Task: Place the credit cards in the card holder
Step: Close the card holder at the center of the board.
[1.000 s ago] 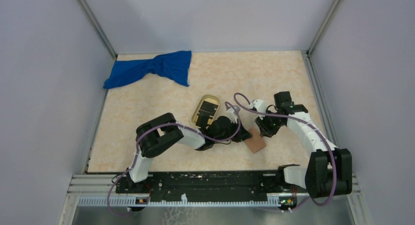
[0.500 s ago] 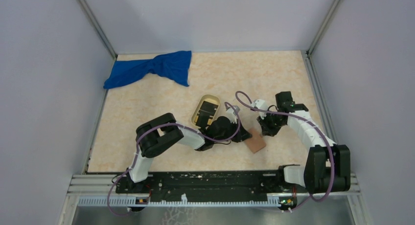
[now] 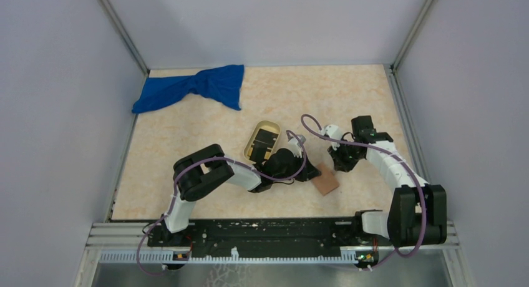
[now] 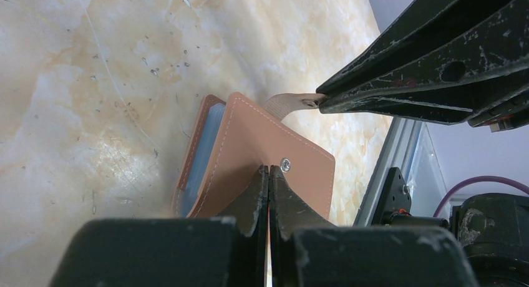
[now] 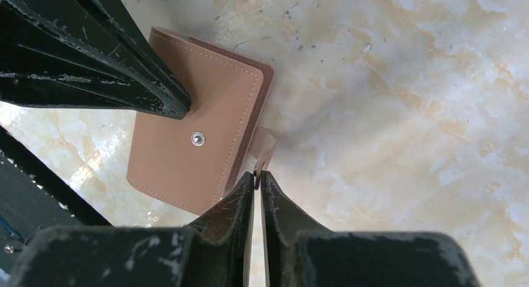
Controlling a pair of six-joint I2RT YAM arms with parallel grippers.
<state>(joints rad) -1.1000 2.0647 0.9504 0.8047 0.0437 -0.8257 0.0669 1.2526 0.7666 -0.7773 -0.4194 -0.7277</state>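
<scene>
My right end effector (image 5: 257,173) is pinched shut on the wallet (image 5: 181,156) strap (image 4: 284,105). My left end effector (image 4: 269,170) is fully closed, tips pressing the wallet cover onto the counter (image 5: 405,112).

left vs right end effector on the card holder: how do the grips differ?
1. The left end effector presses down on the card holder cover, next to the snap stud. The right end effector pinches only the thin strap tab.
2. They reach the holder from opposite sides: left from one edge, right from the strap side.
Shared: both are shut, touching the same holder.
</scene>
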